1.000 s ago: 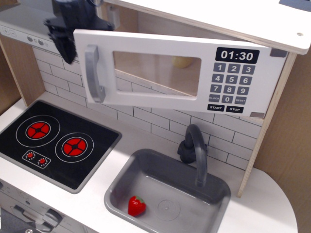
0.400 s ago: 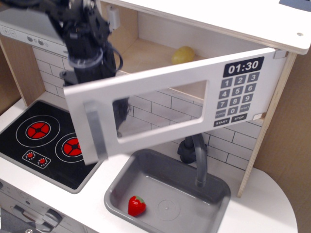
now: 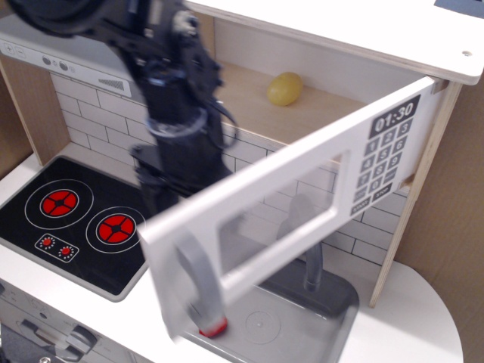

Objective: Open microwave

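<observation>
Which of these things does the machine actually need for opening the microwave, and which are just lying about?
Needed: microwave door, its handle, the claw.
Lying about: lemon, strawberry, sink, tap, stove.

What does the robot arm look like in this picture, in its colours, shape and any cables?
The arm is black and bulky, built of rounded segments, with black cables looping along its side. A lighter grey band circles it near the wrist. The picture is blurred, so no markings can be read, and the fingers cannot be made out.
</observation>
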Controlling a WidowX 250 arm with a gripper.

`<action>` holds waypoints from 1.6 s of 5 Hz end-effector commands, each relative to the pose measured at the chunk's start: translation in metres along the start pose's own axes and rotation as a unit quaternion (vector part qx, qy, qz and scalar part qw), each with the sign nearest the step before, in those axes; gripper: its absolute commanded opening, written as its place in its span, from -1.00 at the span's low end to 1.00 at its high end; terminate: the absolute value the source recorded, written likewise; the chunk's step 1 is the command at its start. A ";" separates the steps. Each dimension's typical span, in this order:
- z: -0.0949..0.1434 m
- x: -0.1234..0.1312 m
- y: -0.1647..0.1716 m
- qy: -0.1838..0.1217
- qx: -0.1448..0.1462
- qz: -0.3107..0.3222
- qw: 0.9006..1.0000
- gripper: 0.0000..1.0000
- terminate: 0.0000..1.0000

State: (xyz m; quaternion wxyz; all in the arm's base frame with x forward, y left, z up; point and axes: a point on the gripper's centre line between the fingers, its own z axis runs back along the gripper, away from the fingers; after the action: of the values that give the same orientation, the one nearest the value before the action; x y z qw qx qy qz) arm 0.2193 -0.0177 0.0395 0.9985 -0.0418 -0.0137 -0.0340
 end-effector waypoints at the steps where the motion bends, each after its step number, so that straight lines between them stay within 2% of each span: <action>1: 0.017 -0.003 -0.062 -0.013 -0.031 -0.030 0.999 1.00 -1.00; 2: 0.006 -0.002 -0.085 0.005 -0.021 -0.029 0.999 1.00 -1.00; 3: 0.019 0.007 -0.065 -0.038 -0.022 -0.010 0.999 1.00 -1.00; 4: 0.042 0.022 -0.023 -0.063 -0.033 0.035 0.997 1.00 -1.00; 5: 0.065 0.036 0.013 -0.084 -0.025 0.086 0.992 1.00 -1.00; 6: 0.101 0.055 0.032 -0.076 -0.057 0.149 0.984 1.00 -1.00; 7: 0.117 0.059 0.020 -0.062 -0.080 0.145 0.984 1.00 -1.00; 8: 0.124 0.055 0.002 -0.036 -0.069 0.097 0.992 1.00 -1.00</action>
State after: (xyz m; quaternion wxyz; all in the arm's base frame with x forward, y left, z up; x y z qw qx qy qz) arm 0.2858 -0.0177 0.1385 0.9911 -0.1131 -0.0154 0.0687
